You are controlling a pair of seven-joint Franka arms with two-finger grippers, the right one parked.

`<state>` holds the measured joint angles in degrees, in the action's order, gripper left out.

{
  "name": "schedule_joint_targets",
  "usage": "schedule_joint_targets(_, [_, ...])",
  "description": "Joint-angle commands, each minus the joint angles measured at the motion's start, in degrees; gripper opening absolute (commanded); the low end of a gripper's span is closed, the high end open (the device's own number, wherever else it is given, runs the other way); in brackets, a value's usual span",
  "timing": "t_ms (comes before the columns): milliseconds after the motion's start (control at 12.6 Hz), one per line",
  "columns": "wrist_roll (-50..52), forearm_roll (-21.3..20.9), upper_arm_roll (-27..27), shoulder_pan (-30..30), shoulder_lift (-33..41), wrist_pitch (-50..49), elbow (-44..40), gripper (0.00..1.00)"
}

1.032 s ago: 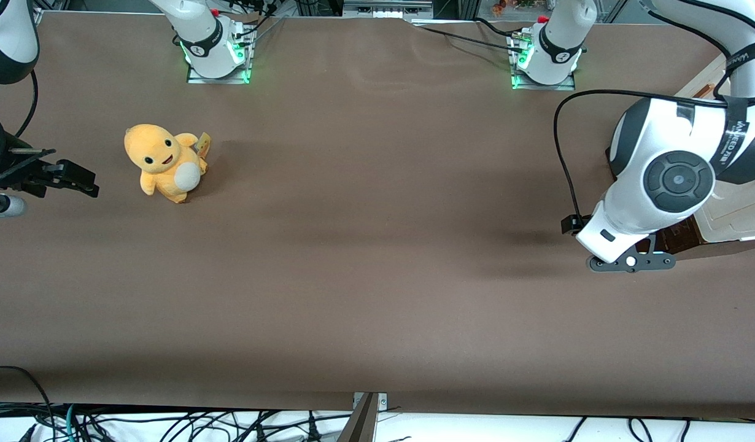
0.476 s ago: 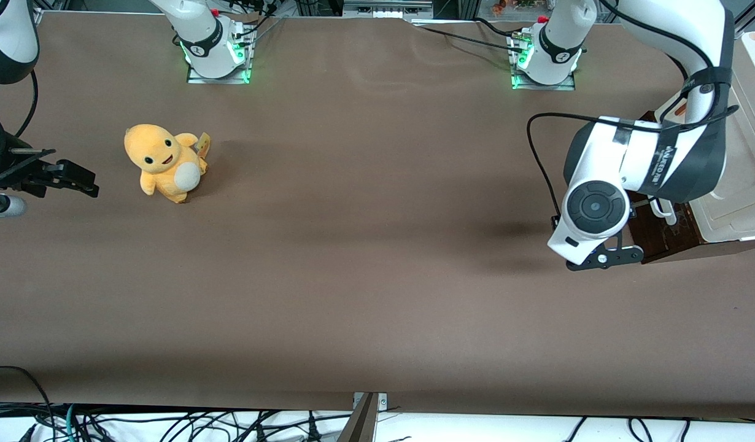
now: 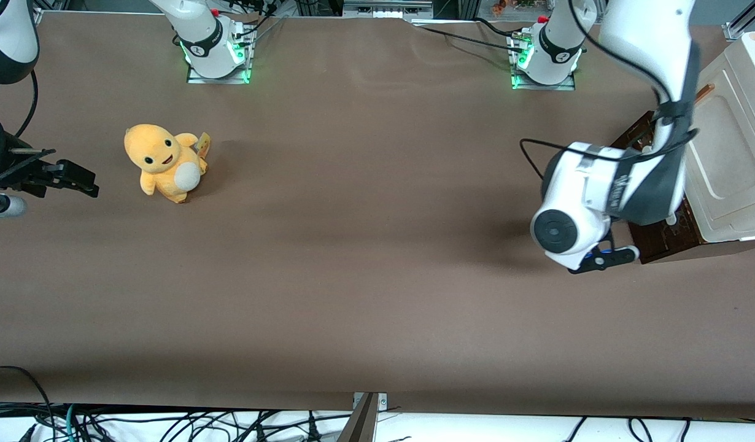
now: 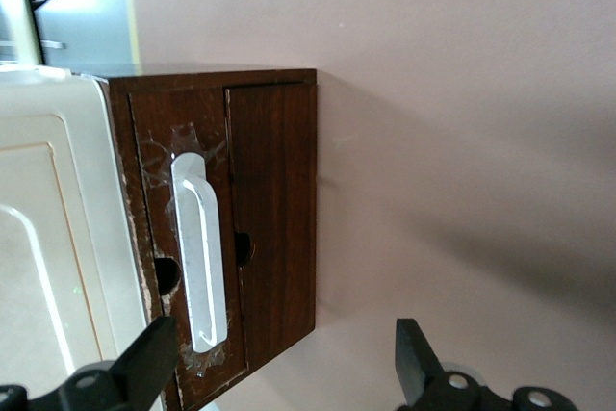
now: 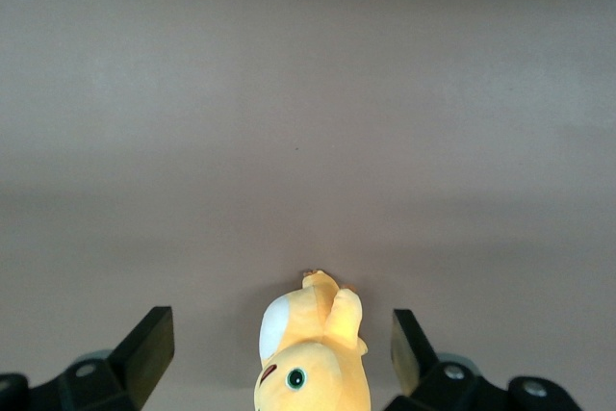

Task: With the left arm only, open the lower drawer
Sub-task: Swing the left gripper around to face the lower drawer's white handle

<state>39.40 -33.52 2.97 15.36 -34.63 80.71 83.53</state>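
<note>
One drawer unit, one plush toy

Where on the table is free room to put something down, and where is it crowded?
The broad brown table lies bare between the yellow plush toy and the left arm. It is crowded at the working arm's end: the open claw hangs just in front of the lower drawer and the upper drawer's white handle.

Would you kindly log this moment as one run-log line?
phase: approach | gripper: open, in front of lower drawer | white loop handle: not gripped | drawer: shut

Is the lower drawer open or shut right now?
Shut: the lower drawer front sits flush in the cabinet; the gripper hangs open in front of it.
</note>
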Motion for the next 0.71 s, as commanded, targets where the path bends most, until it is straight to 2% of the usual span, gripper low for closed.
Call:
schedule_joint_targets(0, [5.5,-3.6,-0.3,2.1,-1.2,-0.9,2.6,1.0])
schedule_joint_targets(317, [9.8,-12.0,-0.3,2.8,-3.1,-1.8,7.3,1.0])
schedule_joint_targets(635, [11.0,-16.5,-0.7,2.6,-4.3,-1.8,10.9,1.0])
